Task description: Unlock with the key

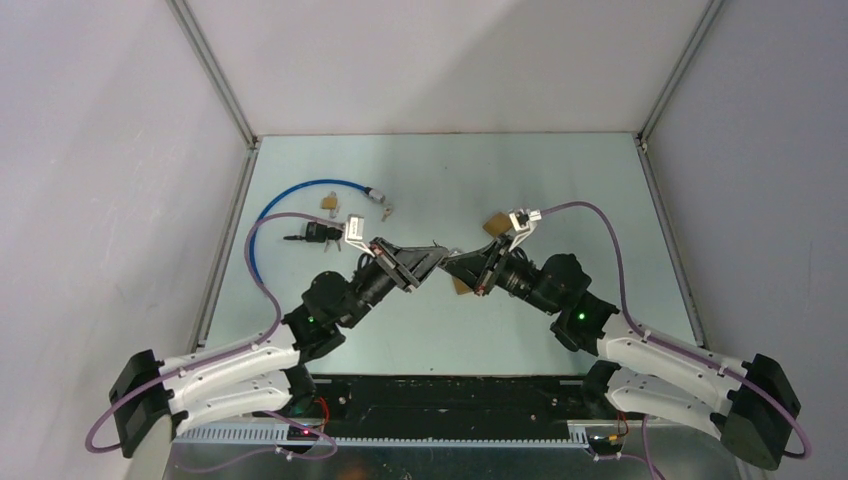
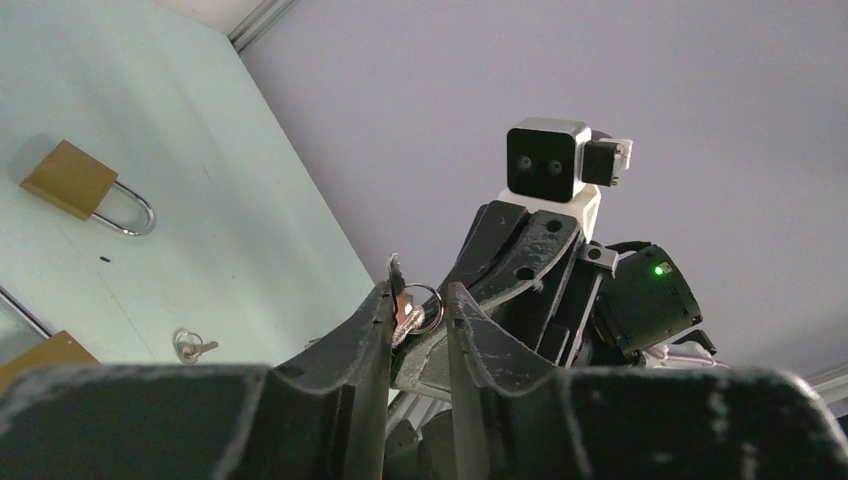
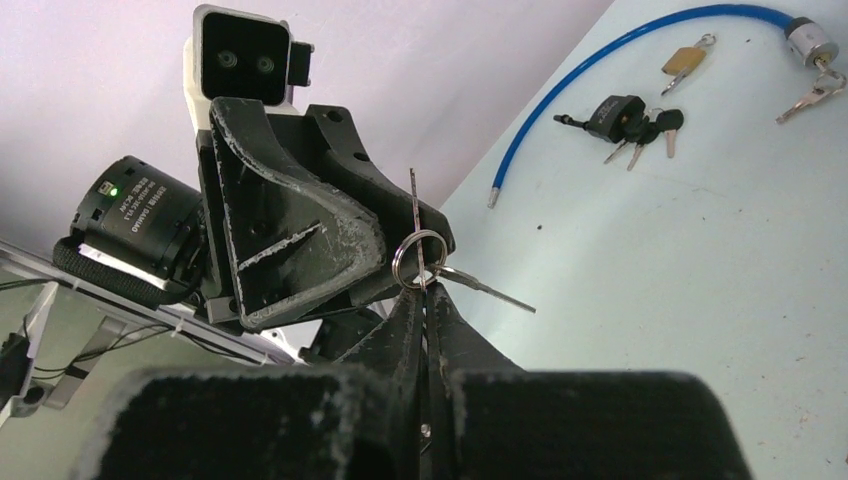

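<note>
Black fingers of the right gripper point(image 3: 425, 300) are pressed fully together on a bunch of keys point(image 3: 470, 284). It is one steel ring carrying two keys: one blade stands up edge-on from the tips, the other lies out toward the right of the right wrist frame. Facing it tip to tip, the left gripper point(image 2: 420, 292) is a narrow way open. The ring sits in that gap, close against the finger on the right of its own view; whether metal meets finger there I cannot tell. Both tools meet at the centre of the overhead frame, over the pale green table point(image 1: 420, 165).

Counted: two arms, two grippers. Two brass padlocks show their shackles, a larger brass padlock point(image 1: 495, 225) just above and right of the meeting tips and a small brass padlock point(image 1: 328, 203) at upper left. A third brass block point(image 1: 460, 287) shows partly, just below the right gripper. One blue cable lock point(image 1: 305, 185) curves at upper left, with a key set point(image 1: 388, 210) at its metal head. One black lock point(image 1: 312, 235) lies below the cable, black-headed keys with it. One loose key ring point(image 2: 193, 347) lies on the table at lower left of the left wrist frame.
</note>
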Motion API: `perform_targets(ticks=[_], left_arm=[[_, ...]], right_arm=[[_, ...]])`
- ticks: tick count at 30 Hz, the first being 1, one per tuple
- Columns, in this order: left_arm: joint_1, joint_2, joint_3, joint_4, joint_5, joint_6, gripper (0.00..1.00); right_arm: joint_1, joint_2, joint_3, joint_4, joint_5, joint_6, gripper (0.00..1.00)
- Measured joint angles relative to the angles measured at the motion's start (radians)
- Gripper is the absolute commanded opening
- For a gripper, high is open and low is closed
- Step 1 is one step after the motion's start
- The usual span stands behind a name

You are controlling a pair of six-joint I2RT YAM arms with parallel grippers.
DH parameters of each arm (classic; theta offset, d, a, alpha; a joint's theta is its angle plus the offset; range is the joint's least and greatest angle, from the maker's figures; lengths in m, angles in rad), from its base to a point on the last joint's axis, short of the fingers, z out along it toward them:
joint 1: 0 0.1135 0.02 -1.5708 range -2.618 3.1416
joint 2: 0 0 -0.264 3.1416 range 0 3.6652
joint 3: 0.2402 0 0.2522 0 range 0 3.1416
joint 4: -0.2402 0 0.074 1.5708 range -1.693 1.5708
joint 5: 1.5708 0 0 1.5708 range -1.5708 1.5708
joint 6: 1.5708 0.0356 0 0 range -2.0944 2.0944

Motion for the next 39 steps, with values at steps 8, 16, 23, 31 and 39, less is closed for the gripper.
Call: perform_targets(ticks=[8,16,23,31,39], left_arm=[[0.011,0.047,0.010,0.050,0.020,0.007,0.08],[0.014,0.045,0.010,0.070,0.038,0.043,0.00],[0.039,0.006,0.010,0.048,0.127,0.086,0.00],[0.107,0.031,0.049,-0.079,0.342,0.184,0.00],[0.116,0.051,0.155,-0.228,0.518,0.308,0.00]], right_arm=[[-0.037,-0.003,0.000,0.005,-0.035,0.050,0.00],[-0.042,-0.015,-0.001,-0.006,-0.040,0.066,0.23],[-0.077,-0.122,-0.001,-0.157,-0.032,0.006,0.54],[-0.215,-0.171,0.154,-0.462,-0.101,-0.135,0.57],[-0.236,-0.067,0.310,-0.576,-0.290,-0.219,0.49]])
